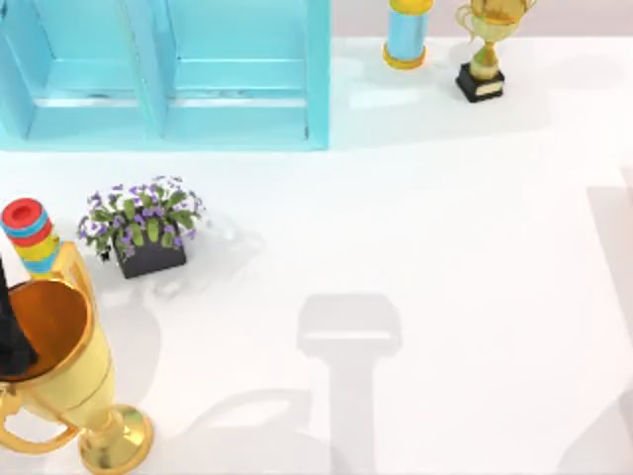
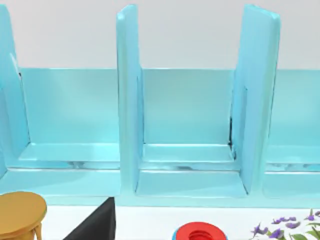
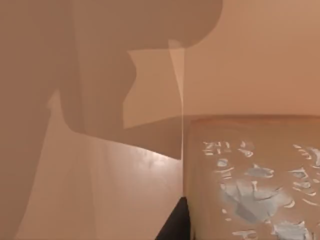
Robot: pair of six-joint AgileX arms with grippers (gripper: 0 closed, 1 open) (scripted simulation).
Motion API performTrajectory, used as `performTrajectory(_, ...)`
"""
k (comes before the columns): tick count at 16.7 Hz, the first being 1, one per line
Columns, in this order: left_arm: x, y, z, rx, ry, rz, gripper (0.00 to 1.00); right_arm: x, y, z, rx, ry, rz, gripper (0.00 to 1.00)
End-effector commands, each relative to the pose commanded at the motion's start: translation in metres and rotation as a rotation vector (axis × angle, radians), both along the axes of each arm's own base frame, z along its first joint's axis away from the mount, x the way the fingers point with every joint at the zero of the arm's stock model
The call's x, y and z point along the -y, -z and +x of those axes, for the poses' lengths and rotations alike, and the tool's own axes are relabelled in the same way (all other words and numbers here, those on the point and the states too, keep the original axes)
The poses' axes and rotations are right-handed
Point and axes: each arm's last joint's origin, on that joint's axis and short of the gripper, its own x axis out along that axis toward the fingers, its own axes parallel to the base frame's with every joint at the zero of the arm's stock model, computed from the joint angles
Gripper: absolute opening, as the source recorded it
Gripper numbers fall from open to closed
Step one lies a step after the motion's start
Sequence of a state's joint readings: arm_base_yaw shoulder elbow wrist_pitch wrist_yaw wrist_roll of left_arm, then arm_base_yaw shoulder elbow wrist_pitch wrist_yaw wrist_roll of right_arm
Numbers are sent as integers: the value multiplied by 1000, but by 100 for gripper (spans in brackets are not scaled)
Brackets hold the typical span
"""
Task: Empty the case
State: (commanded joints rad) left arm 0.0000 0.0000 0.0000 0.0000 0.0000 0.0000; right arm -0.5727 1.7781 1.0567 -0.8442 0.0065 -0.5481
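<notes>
Compartments of the large turquoise case [image 1: 163, 74] with upright dividers stand bare wherever they can be seen: the top view shows two open bays at the far left of the table with nothing on their floors, and the left wrist view looks straight into the case [image 2: 185, 125] and finds the shelves empty between the dividers, apart from streaks of reflection.

Around it on the white table [image 1: 445, 257] stand several things. A big golden trophy cup with looped handles [image 1: 59, 381] sits at the near left corner, with something dark reaching into its bowl [image 1: 12, 336], which may be part of my left arm. Just behind it is a stack of red, yellow and blue rings [image 1: 30, 236], and beside that a black pot of purple and white flowers [image 1: 143, 230]. At the far right stand a light-blue cylinder with yellow bands [image 1: 406, 35] and a smaller gold trophy on a black base [image 1: 485, 54].

Judging from this, the emptying looks close to finished, or finished; any bays of the case beyond the frame cannot be checked.

The right wrist view sits close to a brown cardboard-coloured surface [image 3: 250, 180] bearing pale, broken markings; none of them can be read as letters. The small trophy's base carries a light plate, too small to read. No other brand or writing is legible.

Whether either pincer is released or clenched, I cannot tell.
</notes>
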Motion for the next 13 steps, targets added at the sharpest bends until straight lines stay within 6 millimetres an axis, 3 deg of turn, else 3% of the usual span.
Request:
performTrajectory(2,0,0,0,0,0,0,100,0,0,0,0,0,0,0)
performTrajectory(11,0,0,0,0,0,0,100,0,-1,0,2,1,-2,0)
performTrajectory(13,0,0,0,0,0,0,100,3,-9,2,0,5,-1,0)
